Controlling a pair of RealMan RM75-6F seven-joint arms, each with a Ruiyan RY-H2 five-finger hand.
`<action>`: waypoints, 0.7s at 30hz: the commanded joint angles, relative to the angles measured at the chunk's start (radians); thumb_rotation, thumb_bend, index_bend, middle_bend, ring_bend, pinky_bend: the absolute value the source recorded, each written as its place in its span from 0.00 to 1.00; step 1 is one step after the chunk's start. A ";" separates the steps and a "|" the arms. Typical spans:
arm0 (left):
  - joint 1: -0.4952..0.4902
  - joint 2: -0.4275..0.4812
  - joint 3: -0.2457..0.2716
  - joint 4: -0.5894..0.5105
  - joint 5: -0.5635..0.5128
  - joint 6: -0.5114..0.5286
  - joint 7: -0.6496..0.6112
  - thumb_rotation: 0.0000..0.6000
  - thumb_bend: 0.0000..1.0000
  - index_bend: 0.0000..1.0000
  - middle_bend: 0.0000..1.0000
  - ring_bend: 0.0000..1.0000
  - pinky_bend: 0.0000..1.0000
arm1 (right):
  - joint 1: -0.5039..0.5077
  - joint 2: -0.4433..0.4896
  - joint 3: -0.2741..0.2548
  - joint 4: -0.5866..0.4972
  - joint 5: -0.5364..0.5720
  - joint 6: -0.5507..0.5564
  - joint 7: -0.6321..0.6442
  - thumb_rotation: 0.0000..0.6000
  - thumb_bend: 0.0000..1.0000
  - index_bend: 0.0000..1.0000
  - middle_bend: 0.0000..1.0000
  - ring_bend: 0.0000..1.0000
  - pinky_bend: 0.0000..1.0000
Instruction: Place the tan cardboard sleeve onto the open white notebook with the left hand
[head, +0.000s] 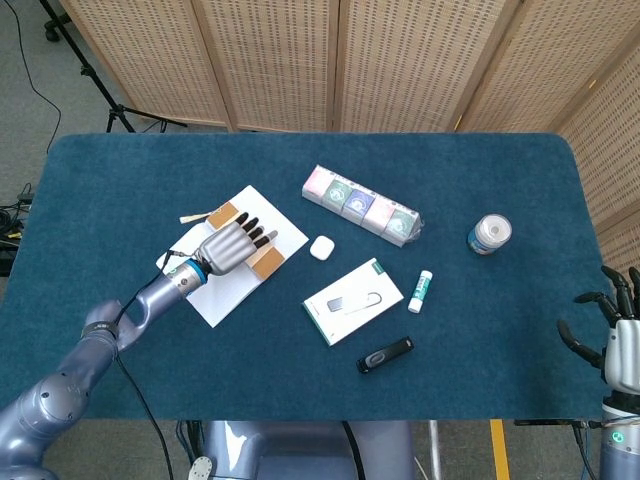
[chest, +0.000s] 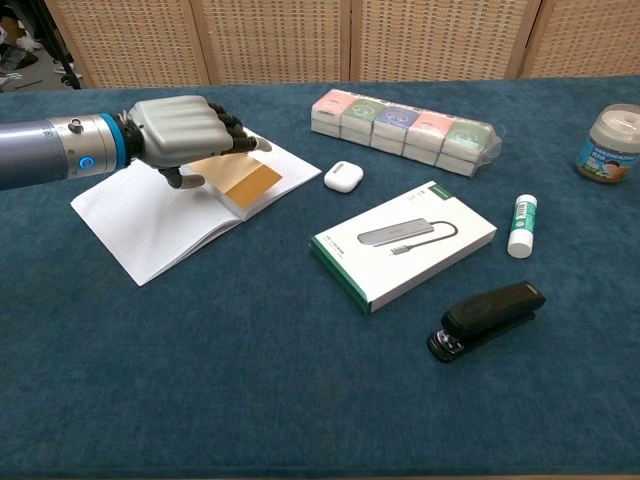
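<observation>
The tan cardboard sleeve (head: 265, 262) (chest: 250, 183) lies across the open white notebook (head: 225, 290) (chest: 150, 225) at the table's left. My left hand (head: 228, 246) (chest: 180, 130) covers the sleeve's middle, fingers stretched over its top and the thumb in plain view beside its near edge, holding it. The sleeve's two ends stick out past the hand, and its right end rests on the page. My right hand (head: 620, 340) shows only in the head view, at the bottom right off the table edge, holding nothing, with its fingers spread.
Right of the notebook sit a white earbud case (head: 321, 247) (chest: 343, 178), a wrapped row of small boxes (head: 362, 205), a white product box (head: 353, 301), a glue stick (head: 420, 291), a black stapler (head: 385, 354) and a jar (head: 489, 234).
</observation>
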 joint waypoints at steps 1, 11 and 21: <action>0.004 -0.004 0.015 0.013 0.010 0.000 -0.015 1.00 0.39 0.07 0.28 0.17 0.23 | 0.000 -0.002 0.002 0.003 0.001 0.002 0.000 1.00 0.26 0.45 0.17 0.00 0.00; 0.012 -0.006 0.030 0.037 0.017 0.011 -0.033 1.00 0.36 0.07 0.28 0.16 0.23 | -0.002 -0.005 0.003 0.007 -0.002 0.011 -0.002 1.00 0.26 0.45 0.17 0.00 0.00; 0.017 -0.008 0.025 0.048 0.010 0.039 -0.044 1.00 0.33 0.00 0.27 0.16 0.23 | -0.002 -0.006 0.004 0.005 -0.005 0.016 -0.002 1.00 0.26 0.45 0.17 0.00 0.00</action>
